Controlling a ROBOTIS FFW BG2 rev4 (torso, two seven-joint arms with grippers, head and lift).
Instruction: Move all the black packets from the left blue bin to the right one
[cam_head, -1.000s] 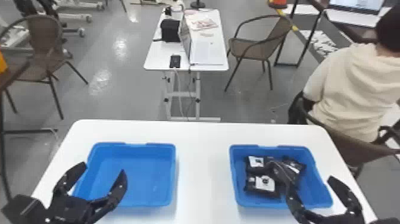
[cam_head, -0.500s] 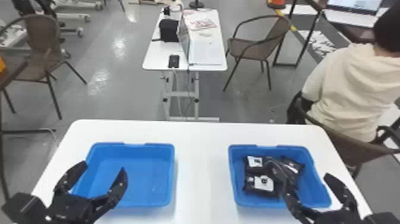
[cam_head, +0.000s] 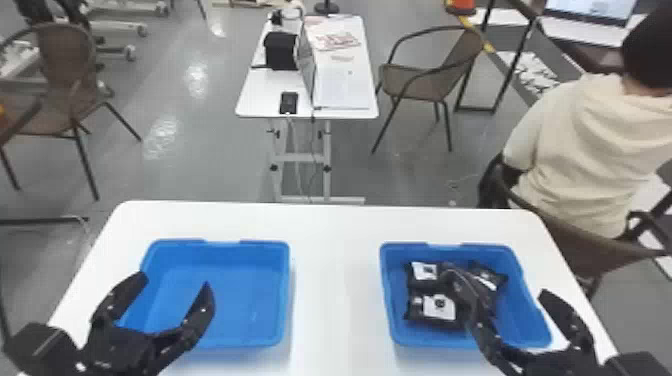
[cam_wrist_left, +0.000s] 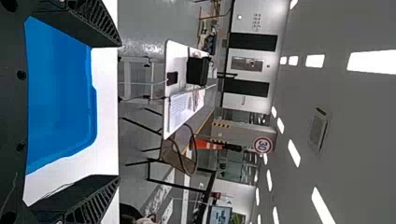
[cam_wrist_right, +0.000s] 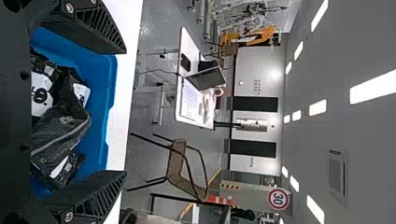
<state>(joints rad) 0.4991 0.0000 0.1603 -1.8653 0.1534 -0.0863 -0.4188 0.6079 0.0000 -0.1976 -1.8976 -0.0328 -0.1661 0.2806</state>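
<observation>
The number 30 stood on a round, red-ringed sign (cam_wrist_right: 279, 199) in the background of both wrist views.

We are listing: one white table (cam_head: 335, 235), bearing two blue bins, standing apart; the right bin (cam_head: 415, 341) is holding black packets (cam_head: 440, 307) with white labels. The left gripper (cam_head: 175, 284) is hanging open at the left bin (cam_head: 265, 246), the right gripper (cam_head: 495, 284) open at the right. Beyond, a smaller white table (cam_head: 260, 97) is standing between brown armchairs (cam_head: 425, 82).
</observation>
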